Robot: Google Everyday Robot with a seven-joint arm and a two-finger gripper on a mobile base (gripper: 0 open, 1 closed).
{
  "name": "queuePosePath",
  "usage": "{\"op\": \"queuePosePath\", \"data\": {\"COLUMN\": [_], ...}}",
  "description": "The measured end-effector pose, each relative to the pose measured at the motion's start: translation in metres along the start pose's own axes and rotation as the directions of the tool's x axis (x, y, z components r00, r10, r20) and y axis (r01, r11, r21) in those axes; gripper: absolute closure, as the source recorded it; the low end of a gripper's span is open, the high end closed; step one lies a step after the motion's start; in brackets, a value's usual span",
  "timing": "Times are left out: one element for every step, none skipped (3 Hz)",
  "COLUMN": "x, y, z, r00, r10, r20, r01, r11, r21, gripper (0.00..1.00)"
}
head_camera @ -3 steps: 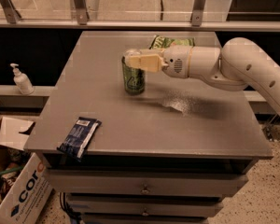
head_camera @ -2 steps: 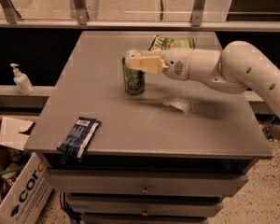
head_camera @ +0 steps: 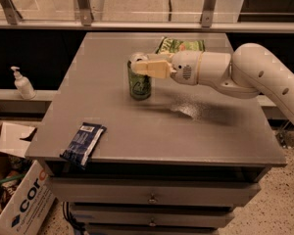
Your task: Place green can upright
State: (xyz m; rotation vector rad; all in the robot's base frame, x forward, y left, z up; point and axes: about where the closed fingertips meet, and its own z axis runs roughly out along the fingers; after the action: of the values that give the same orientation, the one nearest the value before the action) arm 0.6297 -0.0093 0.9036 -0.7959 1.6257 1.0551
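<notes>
A soap bottle [head_camera: 20, 82] stands off the table's [head_camera: 225, 141] left side, above a cardboard box [head_camera: 14, 199]; a blue packet [head_camera: 83, 142] lies at the front-left edge; the can [head_camera: 139, 86] stands upright mid-table; the gripper [head_camera: 138, 64] is opening at its top; a snack bag [head_camera: 182, 45] lies behind; the arm [head_camera: 264, 75] reaches in from the right.

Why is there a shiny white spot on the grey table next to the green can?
In the camera view, that is glare: light bouncing off the smooth grey table, beside the small green metal drink can; a soft dark shadow lies under the robot's cream arm; the cream tool sits at the can's top.
</notes>
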Motion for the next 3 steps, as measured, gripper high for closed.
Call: {"op": "queuePosePath", "data": {"x": [-0.002, -0.004, -0.008], "y": [0.003, 0.006, 0.006], "z": [-0.004, -0.011, -0.027], "r00": [1.000, 0.999, 0.998], "r10": [-0.023, -0.045, -0.065], "r20": [-0.002, -0.007, -0.018], "r01": [0.023, 0.045, 0.065], "r11": [0.9997, 0.9989, 0.9978], "r21": [-0.006, -0.016, -0.018], "gripper": [0.13, 0.00, 0.00]}}
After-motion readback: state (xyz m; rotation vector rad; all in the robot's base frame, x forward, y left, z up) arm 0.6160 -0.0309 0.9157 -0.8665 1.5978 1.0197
